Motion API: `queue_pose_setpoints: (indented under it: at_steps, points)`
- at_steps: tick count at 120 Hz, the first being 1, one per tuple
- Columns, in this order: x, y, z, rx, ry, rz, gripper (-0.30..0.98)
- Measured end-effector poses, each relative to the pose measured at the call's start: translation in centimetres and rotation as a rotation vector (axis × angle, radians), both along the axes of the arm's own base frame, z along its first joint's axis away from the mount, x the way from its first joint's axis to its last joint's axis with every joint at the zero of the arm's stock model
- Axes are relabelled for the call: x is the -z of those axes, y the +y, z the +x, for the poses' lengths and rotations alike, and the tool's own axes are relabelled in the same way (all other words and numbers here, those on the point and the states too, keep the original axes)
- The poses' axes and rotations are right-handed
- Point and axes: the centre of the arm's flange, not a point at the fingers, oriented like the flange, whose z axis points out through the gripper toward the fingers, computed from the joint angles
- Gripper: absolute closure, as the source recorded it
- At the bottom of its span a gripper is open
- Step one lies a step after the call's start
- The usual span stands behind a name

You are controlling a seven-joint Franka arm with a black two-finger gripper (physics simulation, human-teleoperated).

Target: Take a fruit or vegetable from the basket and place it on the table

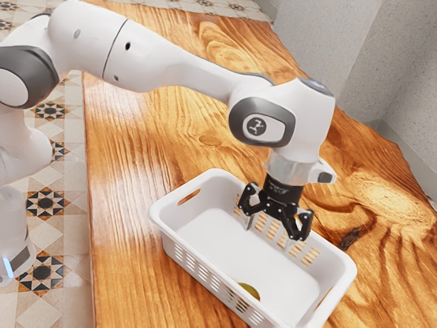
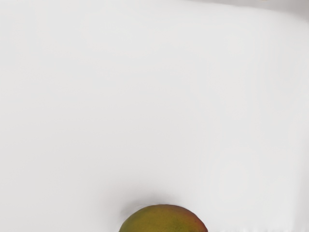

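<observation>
My gripper (image 1: 269,232) is over the white basket (image 1: 217,238), pointing down, its fingers spread apart with nothing visible between them. A rounded green-yellow fruit (image 1: 250,290) lies on the basket floor close to the long side wall nearest the exterior camera; that wall hides part of it. In the wrist view, the fruit (image 2: 164,220) is green-yellow with a reddish side, cut off by the lower edge, on the white basket floor (image 2: 145,101).
The basket's slotted walls rise around the gripper's working area. Bare wooden table (image 1: 136,157) extends beside the basket toward the exterior view's left. A grey wall (image 1: 334,55) stands beyond the table.
</observation>
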Motion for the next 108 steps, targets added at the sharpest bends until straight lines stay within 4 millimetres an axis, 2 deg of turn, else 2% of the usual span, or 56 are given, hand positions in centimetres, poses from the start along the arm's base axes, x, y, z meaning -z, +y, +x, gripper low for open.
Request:
queue_pose_setpoints:
  at_steps: [20, 40, 48, 59, 75, 96, 108]
  points:
    - [1.3, -1.9, 0.4, 0.074, -0.051, -0.020, 0.00]
    - [1.5, -3.7, 0.2, 0.139, -0.091, -0.045, 0.00]
    - [1.0, -4.9, -0.8, 0.178, -0.103, -0.059, 0.00]
    - [0.2, -4.8, -2.4, 0.207, -0.104, -0.089, 0.00]
    - [0.1, -4.6, -2.7, 0.222, -0.109, -0.097, 0.00]
    - [-0.3, -6.9, -4.5, 0.278, -0.116, -0.109, 0.00]
    - [0.6, -7.5, -5.6, 0.296, -0.094, -0.110, 0.00]
